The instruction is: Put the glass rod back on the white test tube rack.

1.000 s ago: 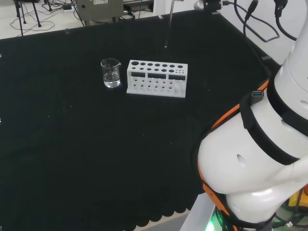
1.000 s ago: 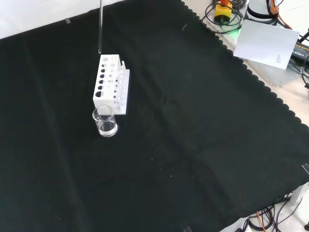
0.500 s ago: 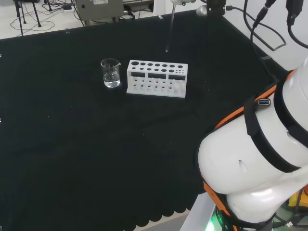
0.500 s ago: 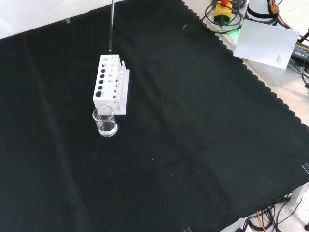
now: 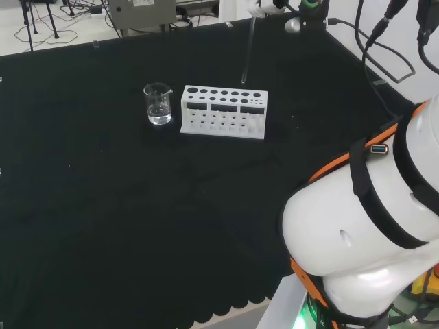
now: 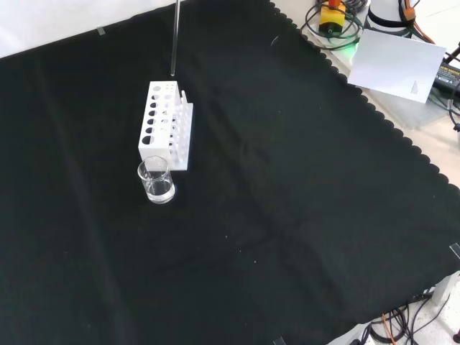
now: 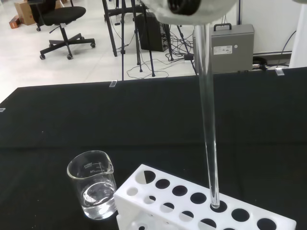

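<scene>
Glass rod (image 7: 207, 124) — upright, tip over rack (image 7: 201, 201) hole | hand (image 7: 189, 9) — grip unclear

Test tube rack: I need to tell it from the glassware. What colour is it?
White, against the black cloth; the test tube rack shows best in the front view.

Clear glass rod (image 7: 207, 124); matt white plastic rack (image 5: 223, 111); black cloth (image 6: 287, 187).

Bright, even room light falls on my bench. The black cloth (image 6: 287, 215) stays dark. My hand (image 7: 192, 9) looks blurred up close.
</scene>
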Motion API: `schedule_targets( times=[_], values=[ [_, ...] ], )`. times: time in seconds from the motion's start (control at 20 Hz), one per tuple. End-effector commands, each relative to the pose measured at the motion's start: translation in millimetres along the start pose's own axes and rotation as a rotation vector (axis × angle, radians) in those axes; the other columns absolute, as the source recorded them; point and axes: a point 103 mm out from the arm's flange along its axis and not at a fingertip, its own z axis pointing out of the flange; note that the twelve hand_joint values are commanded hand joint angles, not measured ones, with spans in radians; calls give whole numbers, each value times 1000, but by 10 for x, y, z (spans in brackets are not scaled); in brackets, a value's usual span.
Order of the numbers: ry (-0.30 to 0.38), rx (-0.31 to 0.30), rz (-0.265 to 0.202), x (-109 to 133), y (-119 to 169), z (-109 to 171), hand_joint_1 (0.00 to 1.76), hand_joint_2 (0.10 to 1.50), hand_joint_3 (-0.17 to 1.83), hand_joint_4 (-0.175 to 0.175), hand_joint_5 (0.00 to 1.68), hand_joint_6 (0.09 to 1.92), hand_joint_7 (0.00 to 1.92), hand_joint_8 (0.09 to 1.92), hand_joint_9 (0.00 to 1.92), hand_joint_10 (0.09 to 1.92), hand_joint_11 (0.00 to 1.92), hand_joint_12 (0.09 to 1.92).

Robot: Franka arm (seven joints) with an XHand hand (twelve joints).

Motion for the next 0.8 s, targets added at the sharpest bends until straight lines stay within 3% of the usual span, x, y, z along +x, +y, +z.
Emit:
schedule_targets(
  times=[0.05, 0.6, 0.8],
  values=[
    [3, 31, 4, -47, 74, 184, 1293, 1060, 0, -175, 1161, 381, 1118, 1100, 1709, 626, 1202, 846],
    [28, 34, 17, -180, 146, 318, 1293, 1060, 0, -175, 1161, 381, 1118, 1100, 1708, 627, 1202, 845],
    [20, 62, 22, -211, 216, 390, 1293, 1060, 0, -175, 1162, 381, 1118, 1100, 1708, 627, 1202, 845]
  ],
)
